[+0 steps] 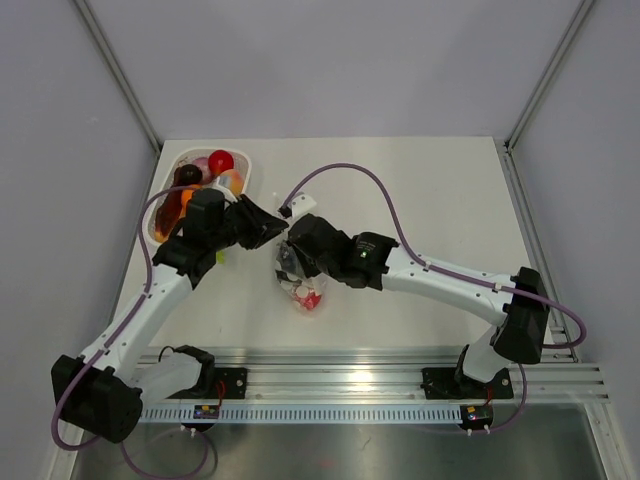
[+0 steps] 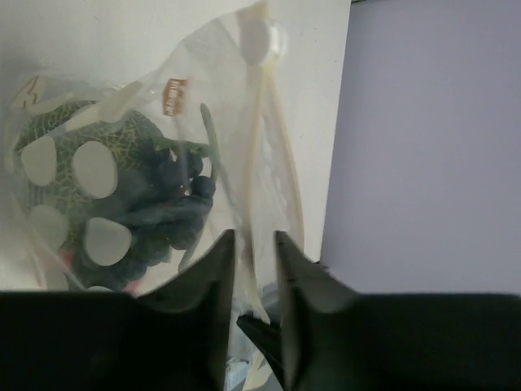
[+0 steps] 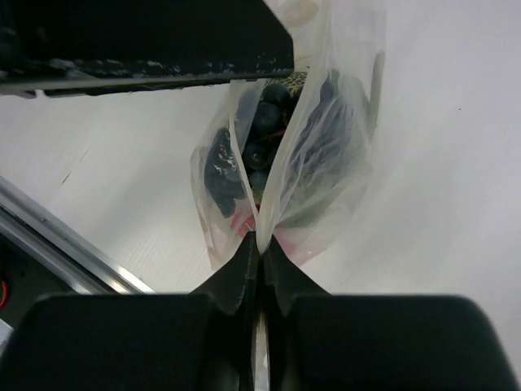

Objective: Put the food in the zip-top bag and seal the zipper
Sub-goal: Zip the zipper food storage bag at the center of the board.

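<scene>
The zip-top bag [image 1: 303, 290] hangs limp between my two grippers, just above the table. Inside it are a dark purple piece [image 3: 264, 122], a green netted piece [image 2: 49, 134] and something red [image 1: 312, 299]. My right gripper [image 3: 260, 238] is shut on the bag's top edge, pinching the plastic flat. My left gripper [image 2: 253, 236] stands a little open, and the zipper strip [image 2: 273, 163] is beyond its fingertips. In the top view the left gripper [image 1: 272, 228] and the right gripper [image 1: 290, 262] nearly meet at the bag's mouth.
A white tray [image 1: 246, 165] at the back left holds more food: a red ball [image 1: 221, 160], a dark piece [image 1: 187, 175] and an orange piece [image 1: 172, 205]. A metal rail [image 1: 380, 380] runs along the near edge. Grey walls enclose the table.
</scene>
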### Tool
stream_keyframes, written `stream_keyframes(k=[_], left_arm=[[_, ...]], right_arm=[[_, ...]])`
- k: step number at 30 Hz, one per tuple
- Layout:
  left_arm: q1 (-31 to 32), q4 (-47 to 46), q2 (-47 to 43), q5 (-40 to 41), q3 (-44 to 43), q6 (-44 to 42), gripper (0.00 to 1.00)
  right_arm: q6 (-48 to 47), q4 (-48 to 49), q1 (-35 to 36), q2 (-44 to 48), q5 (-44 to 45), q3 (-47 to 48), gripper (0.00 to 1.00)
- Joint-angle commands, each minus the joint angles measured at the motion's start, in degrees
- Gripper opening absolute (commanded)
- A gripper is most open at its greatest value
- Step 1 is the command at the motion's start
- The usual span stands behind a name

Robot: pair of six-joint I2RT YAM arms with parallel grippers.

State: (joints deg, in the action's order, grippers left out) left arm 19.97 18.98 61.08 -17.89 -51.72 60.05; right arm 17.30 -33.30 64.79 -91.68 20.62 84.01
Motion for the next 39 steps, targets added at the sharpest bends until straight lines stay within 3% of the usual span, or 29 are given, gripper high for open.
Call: stream_keyframes(k=[1, 4, 7, 10, 13, 17, 19, 22, 25, 30, 34, 39], left_arm=[[0.43, 0.60, -3.42, 2.33, -4.87, -3.70, 0.36], [-2.03, 7.73, -3.42, 3.22, -10.40, -12.74, 0.70], [-5.72, 13.44, -2.28, 3.39, -15.68, -21.88, 0.77], [-8.88, 11.96, -1.49, 1.54, -16.39, -33.03, 0.77], [-9.68, 8.81, -2.62, -0.11, -13.69, -37.36, 0.77], [-9.68, -9.17, -8.25, -9.52, -3.34, -42.54, 0.77], [-9.68, -11.33, -9.83, -16.54, -1.63, -47.37, 0.77], [-9.77, -9.41, -7.74, -24.80, -2.76, -53.88, 0.75], [-9.86, -7.38, -3.61, -35.52, -3.21, -61.26, 0.65], [-10.03, -5.38, -1.14, -44.74, -1.45, -73.73, 0.65], [-10.56, -4.04, 0.35, -48.90, -1.62, -80.70, 0.65], [-11.61, 7.54, 6.06, -49.26, -5.31, -91.42, 0.65]], right_arm=[[0.20, 6.04, -0.28, 2.47, 3.12, -1.82, 0.05], [-3.22, 6.23, -2.04, 3.87, -1.80, -3.58, 0.00], [-6.47, 8.33, -3.35, 6.77, -5.49, -6.39, 0.00], [-11.29, 11.75, -5.89, 12.38, -16.35, -11.83, 0.00], [-15.09, 13.96, -9.32, 15.29, -20.35, -14.13, 0.00], [-21.95, 17.30, -11.44, 20.73, -28.35, -19.91, 0.00], [-23.18, 17.04, -11.79, 22.24, -27.83, -20.90, 0.00], [-25.03, 16.60, -13.55, 24.61, -31.16, -22.22, 0.00], [-27.74, 17.47, -14.52, 26.46, -36.34, -23.71, 0.00], [-30.04, 16.25, -15.93, 26.55, -44.85, -24.15, 0.00], [-34.24, 15.46, -16.10, 26.90, -50.06, -25.47, 0.00], [-36.11, 16.95, -16.19, 29.89, -51.56, -28.37, 0.00]])
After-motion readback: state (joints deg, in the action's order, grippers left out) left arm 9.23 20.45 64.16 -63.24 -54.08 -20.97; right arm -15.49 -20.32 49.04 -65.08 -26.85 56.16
